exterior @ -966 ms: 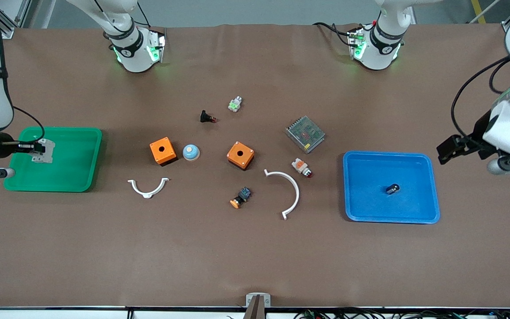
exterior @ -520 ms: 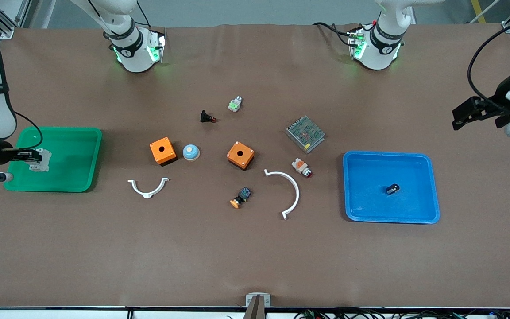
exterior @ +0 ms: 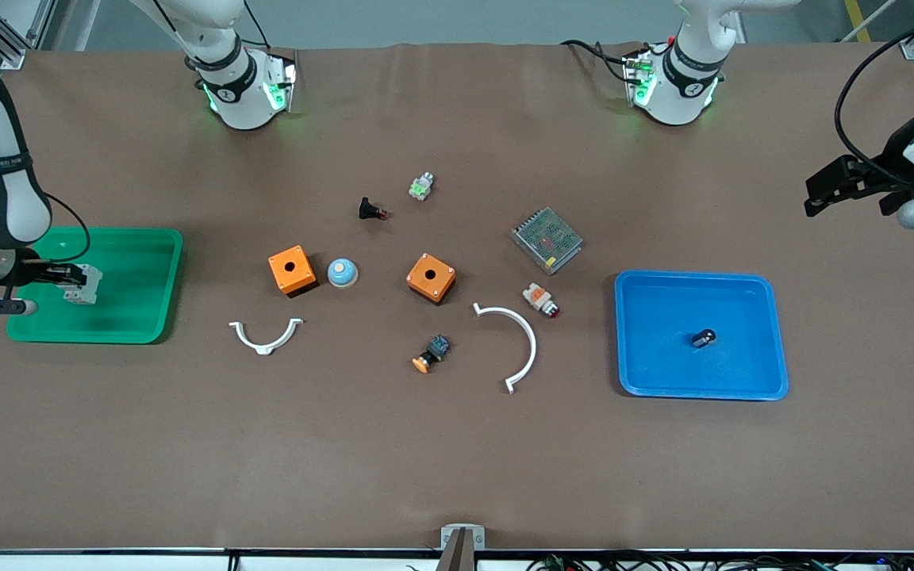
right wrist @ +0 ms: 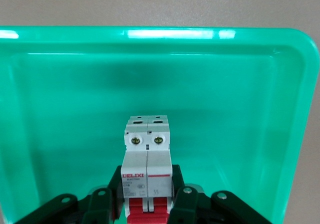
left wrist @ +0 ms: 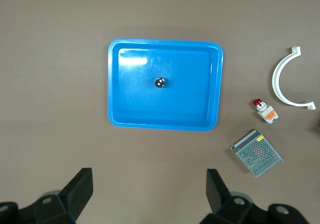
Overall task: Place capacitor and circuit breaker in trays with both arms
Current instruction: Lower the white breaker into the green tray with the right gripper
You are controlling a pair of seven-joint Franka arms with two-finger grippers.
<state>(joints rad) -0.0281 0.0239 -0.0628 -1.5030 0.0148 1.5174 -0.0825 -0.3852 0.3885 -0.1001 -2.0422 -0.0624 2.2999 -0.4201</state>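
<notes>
Since half a second ago the right gripper (exterior: 68, 275) has carried the circuit breaker (exterior: 82, 285) slightly deeper over the green tray (exterior: 151, 238), its jaws pinching the breaker's sides (red levers between the fingers). The left gripper (exterior: 822, 190) has drifted little, hanging with jaws spread over bare table at the left arm's end. The capacitor (exterior: 703, 339) lies in the blue tray (exterior: 695, 392).

White circuit breaker (right wrist: 147, 166) with red levers over the green tray (exterior: 147, 317); black capacitor (exterior: 703, 339) in the blue tray (exterior: 743, 381)
</notes>
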